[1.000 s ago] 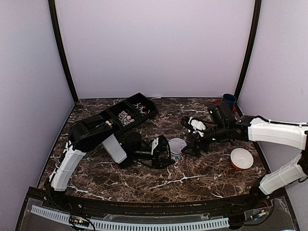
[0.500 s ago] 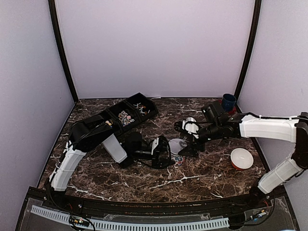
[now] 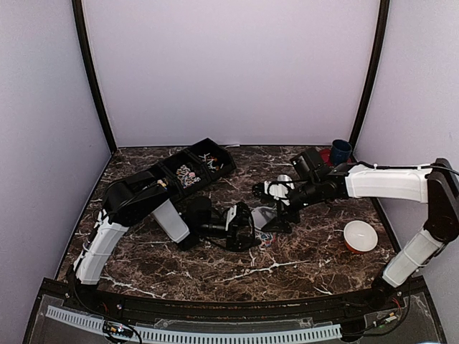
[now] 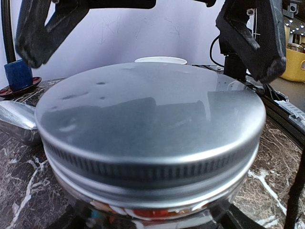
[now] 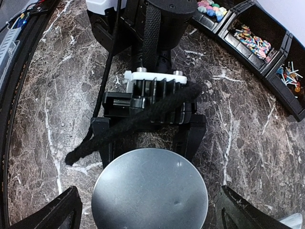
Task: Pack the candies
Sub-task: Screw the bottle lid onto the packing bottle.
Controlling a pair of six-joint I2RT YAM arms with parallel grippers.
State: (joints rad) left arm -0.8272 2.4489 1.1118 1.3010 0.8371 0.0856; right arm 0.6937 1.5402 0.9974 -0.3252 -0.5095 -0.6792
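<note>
**Candies in the tray, both claws at the jar**

Candies (image 5: 252, 40) lie sorted in the three compartments of the black tray (image 5: 284, 45) at the worktop's (image 5: 248, 143) far left. Pastel shapes, small multicoloured pieces and stick sweets each have a section. Near the middle stands a clear jar (image 4: 143, 212) with a silver lid (image 5: 150, 195), and coloured bits show through its glass. The left claw (image 5: 147, 145) grips the jar low down. The right claw (image 5: 152, 210) hangs over the lid, fingers spread wide and not touching it.

left claw (image 5: 147, 143): gripping jar (image 5: 150, 191) | right claw (image 3: 270, 208): jaws wide apart
</note>
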